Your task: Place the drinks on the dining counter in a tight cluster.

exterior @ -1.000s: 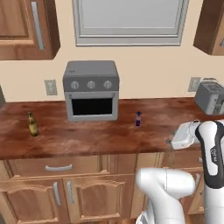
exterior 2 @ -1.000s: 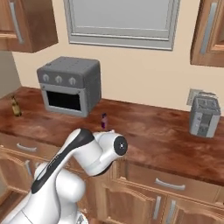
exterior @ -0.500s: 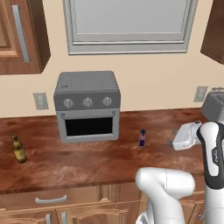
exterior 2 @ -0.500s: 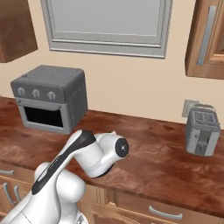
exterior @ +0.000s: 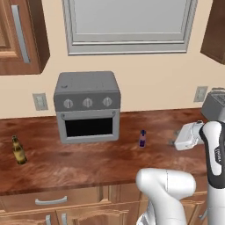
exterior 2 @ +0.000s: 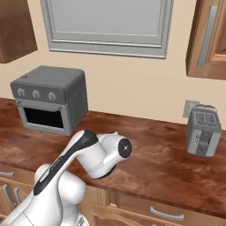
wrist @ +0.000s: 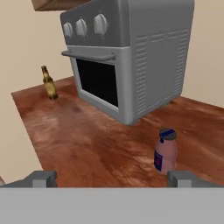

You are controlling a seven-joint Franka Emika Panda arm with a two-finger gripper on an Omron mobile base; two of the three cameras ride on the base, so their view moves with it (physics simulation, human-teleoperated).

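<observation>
The claw (wrist: 111,178) stands wide open and holds nothing; in the hand view its two grey fingertips (wrist: 40,178) rise far apart at the bottom, low over the reddish-brown wood tabletop (wrist: 87,144). Just ahead of the right-hand tip stands the purple-blue bottle (wrist: 166,151), upright with a dark cap, clear of both tips. In the left base view the same bottle (exterior: 142,138) sits mid-depth on the tabletop (exterior: 88,162), just off the grey toaster oven's (exterior: 87,107) front right corner and apart from it. The oven (three knobs above a dark door) backs toward the wall edge. Well apart, near the tabletop's left end, the slim amber-brown bottle (exterior: 17,150) stands upright; in the hand view it (wrist: 49,83) appears to the left of the oven. The white hand (exterior: 188,136) hangs over the tabletop's right part, with a grey toaster (exterior: 214,105) behind it by the wall. In the right base view that toaster (exterior 2: 202,130) stands near the wall edge below an outlet (exterior 2: 190,108).
</observation>
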